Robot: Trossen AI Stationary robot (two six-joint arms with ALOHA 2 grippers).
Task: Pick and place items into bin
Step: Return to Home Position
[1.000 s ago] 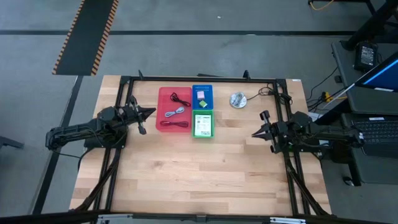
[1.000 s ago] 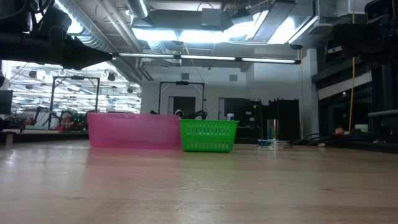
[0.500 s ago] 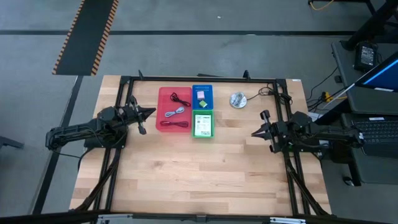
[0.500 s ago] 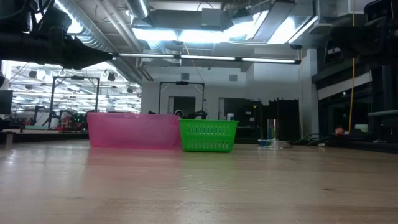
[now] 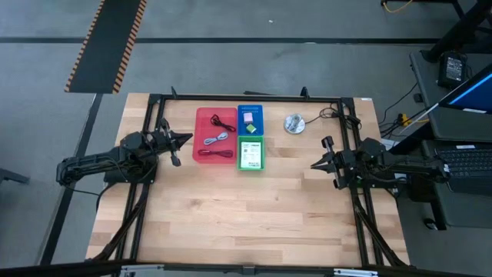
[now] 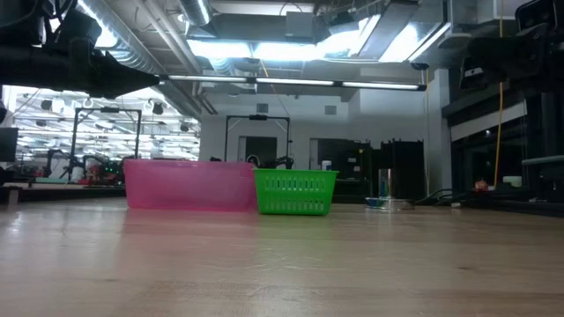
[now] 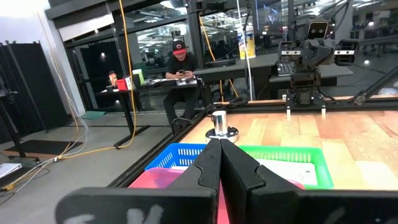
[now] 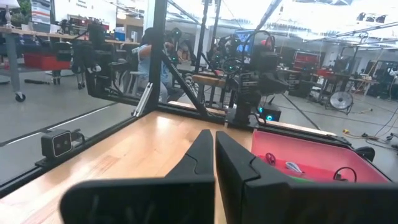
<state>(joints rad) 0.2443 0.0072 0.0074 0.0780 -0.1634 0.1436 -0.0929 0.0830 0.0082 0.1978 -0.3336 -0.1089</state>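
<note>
The left gripper (image 5: 187, 139) hangs just beside the red bin (image 5: 201, 115) and well above its rim, its fingers (image 7: 239, 171) pressed together on nothing, tips pointing over the bin without touching it. Inside that bin lie a black cable (image 5: 223, 121), a grey-blue cable (image 5: 217, 140) and a dark red cable (image 5: 216, 155). The blue bin (image 5: 241, 108) holds a pink block (image 5: 249, 117) and a green block (image 5: 249, 128). The green bin (image 5: 262, 141), touching it, holds a white card (image 5: 250, 155). The right gripper (image 5: 314, 165) sits over bare tabletop (image 5: 254, 208), well apart from the green bin, fingers (image 8: 233, 158) closed and empty. A silver disc (image 5: 294, 123) stands beside the blue bin.
</note>
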